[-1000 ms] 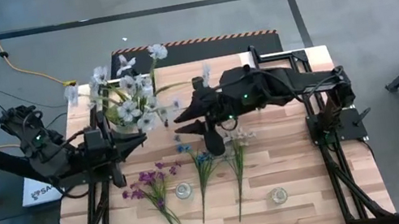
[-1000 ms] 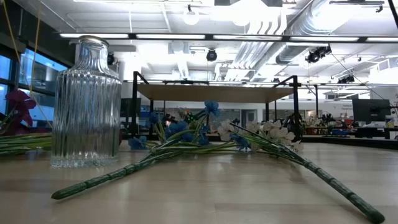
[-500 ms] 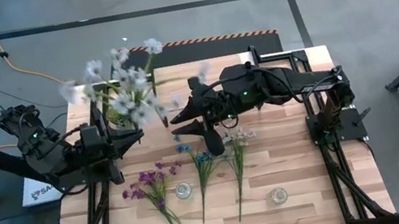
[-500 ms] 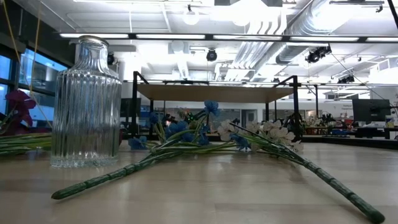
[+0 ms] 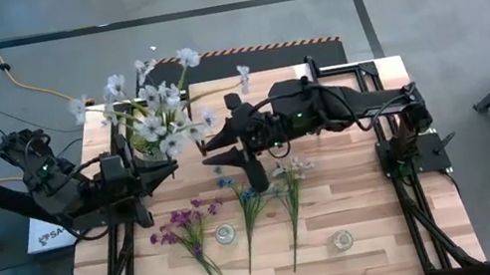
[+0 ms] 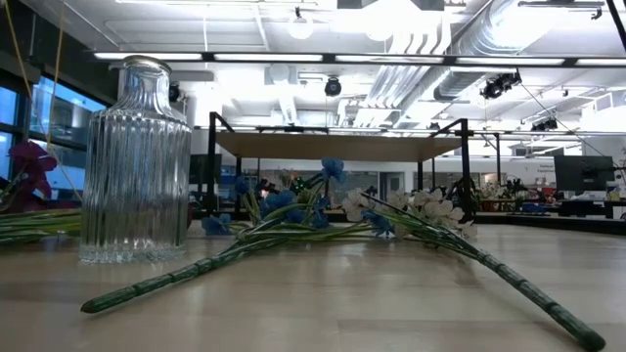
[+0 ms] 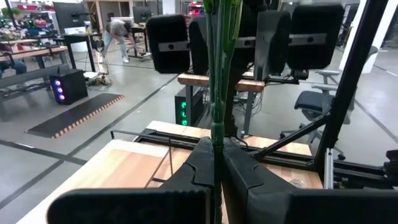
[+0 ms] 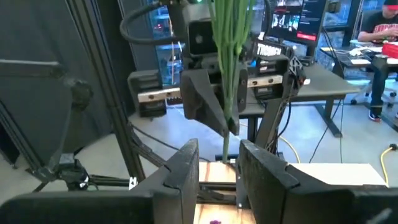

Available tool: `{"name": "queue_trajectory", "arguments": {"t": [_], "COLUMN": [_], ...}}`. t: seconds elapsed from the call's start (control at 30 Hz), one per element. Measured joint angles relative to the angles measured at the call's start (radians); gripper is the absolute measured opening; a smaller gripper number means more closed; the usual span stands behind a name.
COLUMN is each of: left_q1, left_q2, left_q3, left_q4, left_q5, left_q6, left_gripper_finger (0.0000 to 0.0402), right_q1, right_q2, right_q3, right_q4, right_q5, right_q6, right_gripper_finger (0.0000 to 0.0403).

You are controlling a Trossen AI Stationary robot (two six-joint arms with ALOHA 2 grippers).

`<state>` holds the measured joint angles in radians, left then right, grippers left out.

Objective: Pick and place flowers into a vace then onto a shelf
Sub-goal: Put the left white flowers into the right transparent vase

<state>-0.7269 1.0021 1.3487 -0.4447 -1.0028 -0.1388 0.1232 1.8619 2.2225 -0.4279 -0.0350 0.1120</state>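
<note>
Even, bright overhead light from ceiling strip lamps (image 6: 323,57) fills the room; shadows on the table (image 5: 355,189) are faint. The glass vase (image 6: 137,161) glints softly. Nearest stems look slightly blurred.

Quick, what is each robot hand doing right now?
Left tool: shut on the white flowers' stems.
Right tool: jaws apart just short of those stems, gripping nothing.
</note>
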Motion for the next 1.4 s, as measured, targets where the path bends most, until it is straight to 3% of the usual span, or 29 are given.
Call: {"name": "queue_trajectory", "arguments": {"t": [0.4,1.2,1.4], "left_q1": [0.0,0.0,0.0], "left_q2": [0.03,0.043,0.043], "left_q3": [0.0,0.0,0.0], "left_q4": [0.032,0.046,0.046], "left_q5": [-0.005,-0.012,-0.013], "left_q6": [0.004,0.003,0.003], "left_gripper_finger": [0.0042,0.0042,0.0042], "right_q1": [-0.001,-0.006,-0.006], "right_q2": [0.046,0.079,0.078], "right_q3": [0.001,0.001,0.001], "right_q4": [0.17,0.246,0.243], "right_q5": [-0.024,-0.033,-0.039], "right_q6": [0.001,0.018,0.018], "right_gripper_finger": [0.0108,0.0108,0.0134]}}
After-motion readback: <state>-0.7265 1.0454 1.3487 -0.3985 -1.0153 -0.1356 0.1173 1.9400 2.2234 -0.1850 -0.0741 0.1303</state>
